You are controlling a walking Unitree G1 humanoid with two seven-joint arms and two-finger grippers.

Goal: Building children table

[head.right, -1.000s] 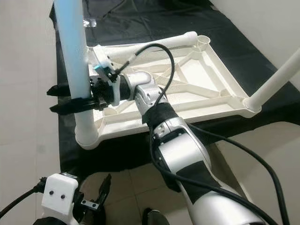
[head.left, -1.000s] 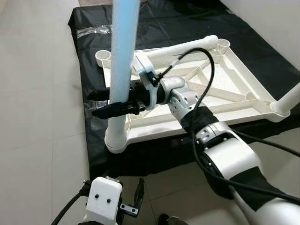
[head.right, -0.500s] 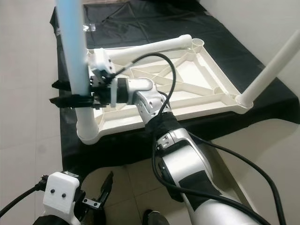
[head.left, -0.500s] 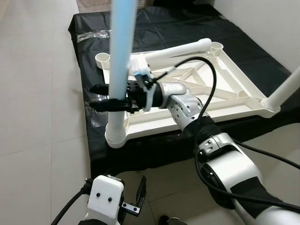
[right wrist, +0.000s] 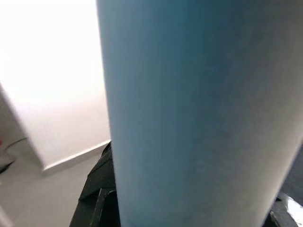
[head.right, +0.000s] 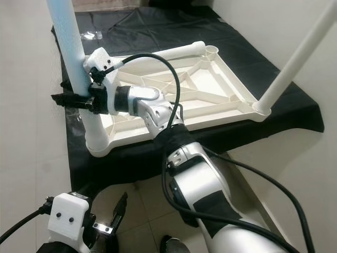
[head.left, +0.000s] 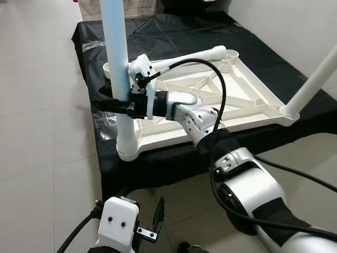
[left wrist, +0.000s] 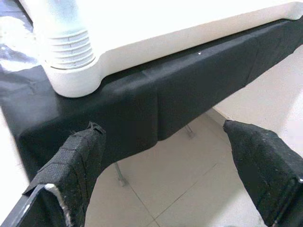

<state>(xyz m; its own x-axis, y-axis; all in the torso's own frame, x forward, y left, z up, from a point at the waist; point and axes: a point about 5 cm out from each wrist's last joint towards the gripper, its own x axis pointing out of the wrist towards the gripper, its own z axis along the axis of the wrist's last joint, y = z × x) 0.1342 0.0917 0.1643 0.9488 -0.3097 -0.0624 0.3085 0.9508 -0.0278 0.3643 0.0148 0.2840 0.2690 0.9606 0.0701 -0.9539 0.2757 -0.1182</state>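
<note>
The white table top [head.left: 247, 118] lies upside down on a black-covered platform [head.left: 174, 26]. A pale blue leg [head.left: 118, 58] stands upright in its near left corner socket [head.left: 128, 150]. My right gripper [head.left: 113, 99] is shut on the blue leg low down, one black finger on each side; the blue leg [right wrist: 189, 113] looms close in the right wrist view. A white leg [head.left: 310, 84] stands in the near right corner. Another white leg [head.left: 189, 57] lies along the far edge. My left gripper [left wrist: 165, 170] hangs open below the platform's edge, facing the ribbed socket [left wrist: 66, 52].
The platform's black cloth [left wrist: 180, 94] drapes over its front edge, with thin metal feet beneath. Pale tiled floor [head.left: 42, 105] lies to the left and in front. A wall [head.left: 295, 26] runs close along the right side. A clear plastic bag [head.left: 92, 45] lies at the far left.
The head view has shifted, so the whole scene sits differently. My right gripper stays on the blue leg and its wrist has rolled, bringing the two fingers closer to level.
</note>
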